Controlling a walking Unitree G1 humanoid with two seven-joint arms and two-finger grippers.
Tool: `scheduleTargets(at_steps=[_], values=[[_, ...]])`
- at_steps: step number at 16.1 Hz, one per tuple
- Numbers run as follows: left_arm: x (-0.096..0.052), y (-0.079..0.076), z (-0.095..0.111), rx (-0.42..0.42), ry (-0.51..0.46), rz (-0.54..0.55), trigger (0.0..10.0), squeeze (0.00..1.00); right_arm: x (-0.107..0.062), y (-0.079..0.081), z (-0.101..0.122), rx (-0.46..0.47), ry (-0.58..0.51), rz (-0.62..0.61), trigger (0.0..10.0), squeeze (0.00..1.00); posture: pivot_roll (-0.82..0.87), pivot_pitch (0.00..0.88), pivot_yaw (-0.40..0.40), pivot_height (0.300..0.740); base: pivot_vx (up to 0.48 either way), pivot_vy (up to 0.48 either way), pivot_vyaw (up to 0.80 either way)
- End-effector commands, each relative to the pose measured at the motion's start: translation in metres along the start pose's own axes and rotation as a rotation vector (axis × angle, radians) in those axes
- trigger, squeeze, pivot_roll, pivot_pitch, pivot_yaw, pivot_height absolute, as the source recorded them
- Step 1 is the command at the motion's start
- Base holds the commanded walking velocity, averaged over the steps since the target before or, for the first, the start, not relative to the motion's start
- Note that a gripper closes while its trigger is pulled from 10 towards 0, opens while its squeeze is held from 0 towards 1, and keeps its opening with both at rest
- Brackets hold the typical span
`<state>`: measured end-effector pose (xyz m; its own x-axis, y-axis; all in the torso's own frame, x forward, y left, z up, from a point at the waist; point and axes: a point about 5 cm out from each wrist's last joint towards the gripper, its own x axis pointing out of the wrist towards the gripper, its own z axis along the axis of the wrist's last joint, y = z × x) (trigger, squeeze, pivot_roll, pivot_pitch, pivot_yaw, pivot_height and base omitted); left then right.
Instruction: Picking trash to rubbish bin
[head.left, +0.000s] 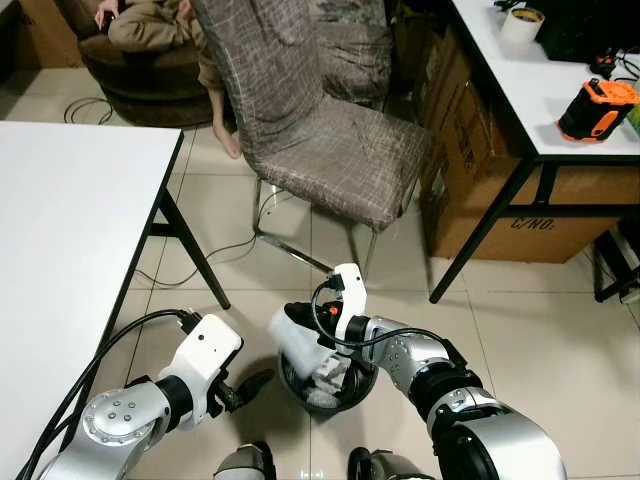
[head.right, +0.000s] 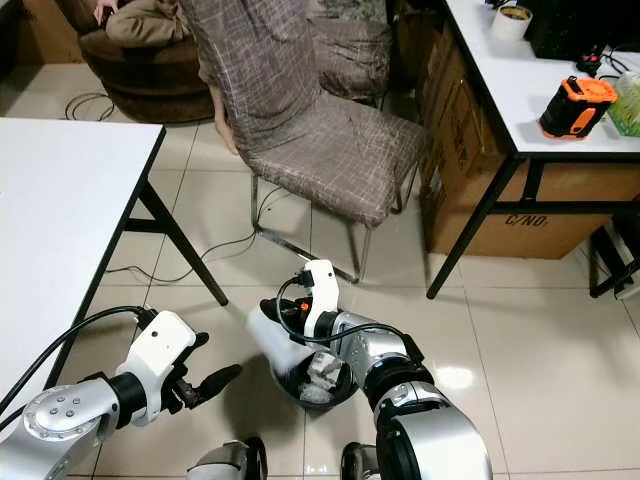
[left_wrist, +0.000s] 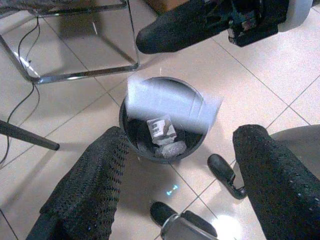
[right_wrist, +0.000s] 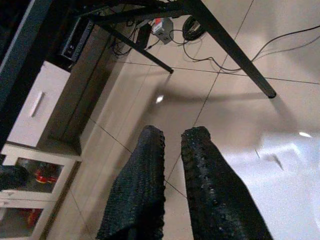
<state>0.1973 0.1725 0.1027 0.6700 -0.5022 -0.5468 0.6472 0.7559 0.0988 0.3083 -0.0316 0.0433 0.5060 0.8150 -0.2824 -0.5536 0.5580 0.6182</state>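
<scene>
A small black rubbish bin (head.left: 366, 384) stands on the tiled floor just in front of my feet, with crumpled trash (left_wrist: 162, 132) in it. A white box, blurred, is falling into the bin on its left side. My right gripper (head.left: 301, 313) is right above that box, its fingers (right_wrist: 150, 165) close together with a narrow gap and nothing between them. The box is off to one side of them. My left gripper (head.left: 246, 389) hovers low, left of the bin, wide open, and the bin (left_wrist: 125, 131) shows between its fingers.
A fabric-covered chair (head.left: 330, 150) with chrome legs stands just behind the bin. A white table (head.left: 70, 220) is on my left, a second table (head.left: 560, 90) and cardboard boxes (head.left: 480, 190) on my right. Cables (head.left: 210, 255) lie on the floor; a person (head.left: 150, 25) sits far back.
</scene>
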Motion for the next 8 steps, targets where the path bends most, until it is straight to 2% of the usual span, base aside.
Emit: scheduleTargets(at_steps=[1, 7, 8], values=[[-0.0019, -0.0018, 0.0029, 0.003, -0.007, 0.003, 10.0, 0.0, 0.0077, 0.0095, 0.0032, -0.002, -0.007, 0.042, 10.0, 1.0, 0.03, 0.212, -0.018, 0.74, 0.0, 0.0, 0.0], [-0.0013, -0.0039, 0.0019, -0.006, -0.006, 0.013, 10.0, 0.0, 0.0065, 0.0072, 0.0048, -0.023, -0.013, 0.026, 10.0, 1.0, 0.02, 0.206, -0.018, 0.74, 0.0, 0.0, 0.0], [0.0042, -0.0015, 0.0074, -0.015, -0.053, 0.049, 10.0, 0.0, 0.0028, 0.0031, 0.005, -0.071, -0.031, 0.001, 10.0, 1.0, 0.02, 0.198, -0.019, 0.74, 0.0, 0.0, 0.0]])
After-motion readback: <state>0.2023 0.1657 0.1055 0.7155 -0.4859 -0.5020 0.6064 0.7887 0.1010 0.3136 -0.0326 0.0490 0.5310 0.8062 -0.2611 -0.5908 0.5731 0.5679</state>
